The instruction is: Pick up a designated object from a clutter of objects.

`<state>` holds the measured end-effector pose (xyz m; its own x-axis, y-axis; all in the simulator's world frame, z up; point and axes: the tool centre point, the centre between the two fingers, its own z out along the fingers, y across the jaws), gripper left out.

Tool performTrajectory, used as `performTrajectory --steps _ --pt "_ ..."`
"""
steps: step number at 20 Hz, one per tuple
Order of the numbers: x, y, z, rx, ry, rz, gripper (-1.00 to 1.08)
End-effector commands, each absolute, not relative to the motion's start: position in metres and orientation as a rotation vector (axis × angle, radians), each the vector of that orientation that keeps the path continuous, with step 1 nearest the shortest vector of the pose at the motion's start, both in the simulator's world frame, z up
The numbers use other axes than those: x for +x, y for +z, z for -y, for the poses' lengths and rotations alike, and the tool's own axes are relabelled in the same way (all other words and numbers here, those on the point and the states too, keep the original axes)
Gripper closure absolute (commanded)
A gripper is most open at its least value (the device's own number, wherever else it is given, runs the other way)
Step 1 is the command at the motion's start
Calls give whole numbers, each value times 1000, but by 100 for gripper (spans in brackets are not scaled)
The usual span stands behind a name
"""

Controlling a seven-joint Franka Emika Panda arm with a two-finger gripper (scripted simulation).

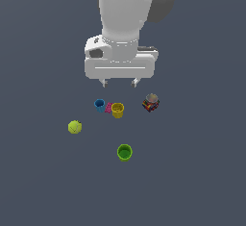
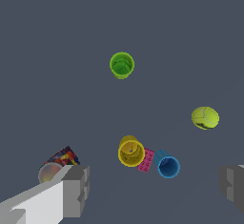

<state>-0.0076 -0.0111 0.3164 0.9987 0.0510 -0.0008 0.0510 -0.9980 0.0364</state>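
Note:
The designated object [image 1: 151, 103] is a small dark block with red, blue and yellow patches and a greyish round top, standing at the exterior view's right of the clutter; in the wrist view the designated object [image 2: 58, 163] is partly hidden behind one finger [image 2: 71, 189]. My gripper [image 1: 119, 82] hangs open above the floor, behind the cups, with nothing between its fingers. In the wrist view the gripper [image 2: 155, 189] is spread wide.
A blue cup [image 1: 100, 105], a tiny pink piece [image 1: 108, 107] and a yellow cup [image 1: 117, 110] sit in a row below the gripper. A yellow-green ball [image 1: 74, 127] lies at the exterior view's left. A green cup [image 1: 124, 152] stands nearest the camera.

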Motion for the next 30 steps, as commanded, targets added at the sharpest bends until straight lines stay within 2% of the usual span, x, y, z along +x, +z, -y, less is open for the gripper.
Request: performTrajectory --steps 1,9,15,22,30 --pt "-8 316 11 3104 0 -79 -92" --pt "-6 332 36 3110 24 -27 -92" --pt "-6 329 33 3109 23 -40 -92" --pt "-10 301 8 3106 21 -150 -92" --pt "-30 241 -47 3086 15 -399 -92"
